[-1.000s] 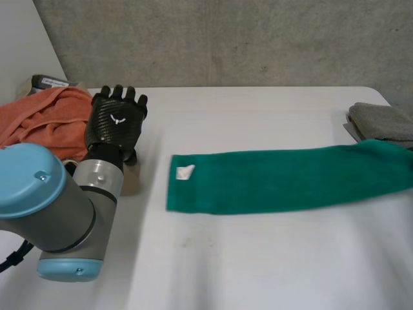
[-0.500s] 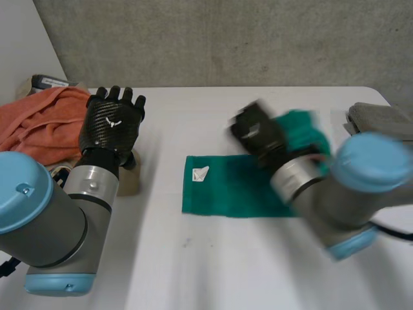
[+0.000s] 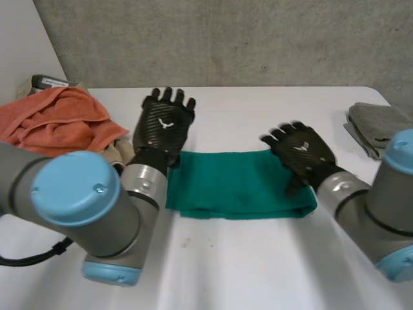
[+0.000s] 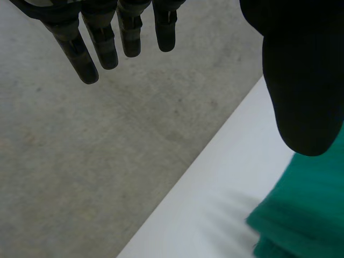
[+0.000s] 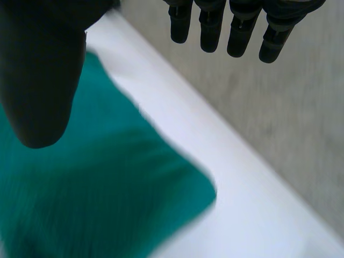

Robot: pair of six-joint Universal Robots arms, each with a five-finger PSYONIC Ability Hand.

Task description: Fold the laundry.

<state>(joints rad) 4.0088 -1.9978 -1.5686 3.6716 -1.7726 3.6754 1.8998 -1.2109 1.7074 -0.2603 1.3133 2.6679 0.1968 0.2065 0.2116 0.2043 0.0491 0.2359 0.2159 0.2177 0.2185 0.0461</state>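
Towel (image 3: 239, 184): green, mid-table, looks folded once.
My left hand (image 3: 164, 126): above its left end, fingers straight, empty.
My right hand (image 3: 302, 155): over its right end, fingers straight, empty.
Remaining: orange pile (image 3: 51, 119), unfolded, I judge.

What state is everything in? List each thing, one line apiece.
green towel: lying flat on the table, apparently folded, held by neither hand.
left robot hand: open, fingers straight, at the towel's end nearer the orange cloth.
right robot hand: open, fingers straight, over the towel's other end.
orange cloth: crumpled heap, unfolded.
grey cloth: folded, at the table's edge.
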